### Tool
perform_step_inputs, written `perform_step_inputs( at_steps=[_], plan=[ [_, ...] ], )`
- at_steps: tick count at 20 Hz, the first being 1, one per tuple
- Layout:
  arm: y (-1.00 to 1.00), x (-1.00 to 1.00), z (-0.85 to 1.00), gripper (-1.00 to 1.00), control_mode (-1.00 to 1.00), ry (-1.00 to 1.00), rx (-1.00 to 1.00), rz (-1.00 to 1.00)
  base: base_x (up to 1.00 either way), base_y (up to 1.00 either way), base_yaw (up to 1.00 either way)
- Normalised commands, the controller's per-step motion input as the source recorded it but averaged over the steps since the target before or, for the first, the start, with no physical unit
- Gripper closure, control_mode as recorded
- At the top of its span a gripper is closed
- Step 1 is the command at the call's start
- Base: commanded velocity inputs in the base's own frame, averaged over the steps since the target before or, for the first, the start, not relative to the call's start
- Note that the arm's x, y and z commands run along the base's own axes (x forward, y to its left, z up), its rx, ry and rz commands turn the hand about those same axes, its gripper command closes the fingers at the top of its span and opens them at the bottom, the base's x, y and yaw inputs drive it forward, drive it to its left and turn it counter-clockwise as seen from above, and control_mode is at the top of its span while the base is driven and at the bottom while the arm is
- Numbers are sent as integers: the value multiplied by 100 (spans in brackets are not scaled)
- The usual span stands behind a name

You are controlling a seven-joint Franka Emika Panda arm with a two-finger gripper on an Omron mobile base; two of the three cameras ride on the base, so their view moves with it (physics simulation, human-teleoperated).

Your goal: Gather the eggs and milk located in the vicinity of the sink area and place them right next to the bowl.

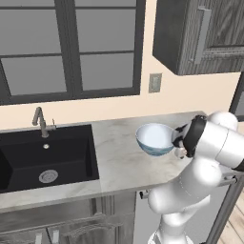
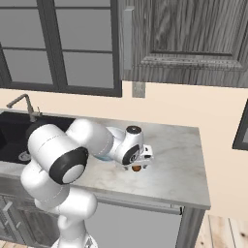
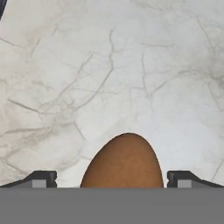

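We find the brown egg point(image 3: 124, 162) at six o'clock in the hand view, lying on the pale veined marble counter point(image 3: 109, 65), its rounded tip pointing toward twelve. The two dark fingertips point(image 3: 41, 178) stand well apart at either side of it, one toward eight o'clock and one toward four, with bare marble showing between each tip and the shell, so the gripper point(image 3: 112, 179) is spread wide and pinches nothing. In the right base view we see the same egg point(image 2: 137, 168) as a small brown spot just under the hand, at about six o'clock from the gripper point(image 2: 140, 162), resting on the counter point(image 2: 174, 155) near its front edge. The bowl point(image 1: 154, 138) shows in the left base view, glossy and pale inside with a blue-grey outside, sitting on the counter point(image 1: 119, 157) at nine o'clock from the arm's wrist and just beside it; from that side the wrist hides the egg. In the right base view the bowl is mostly covered by the arm. Farther out, at nine o'clock from the bowl, lies the black sink point(image 1: 47, 157) with its round metal drain point(image 1: 48, 176) and slim faucet point(image 1: 40, 121) at its back rim. Above the counter we see a dark-framed window point(image 1: 71, 47), a wall outlet point(image 1: 155, 82) and a dark wood cabinet point(image 1: 200, 35).
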Motion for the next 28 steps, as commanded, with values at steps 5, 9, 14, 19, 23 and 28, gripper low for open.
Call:
perform_step_inputs(
  at_steps=[5,9,14,19,23,28],
  plan=[
    [0,9,-18,100,-100,1,0,0,0,0,0],
    [0,7,-18,100,-100,3,0,0,0,0,0],
    [0,0,-21,100,-100,1,0,0,0,0,0],
    [0,0,-2,100,-100,-6,4,1,0,0,0],
    [0,0,0,100,-100,-20,11,10,0,0,0],
    [9,0,-2,100,-100,-14,6,13,0,0,0]
  ],
)
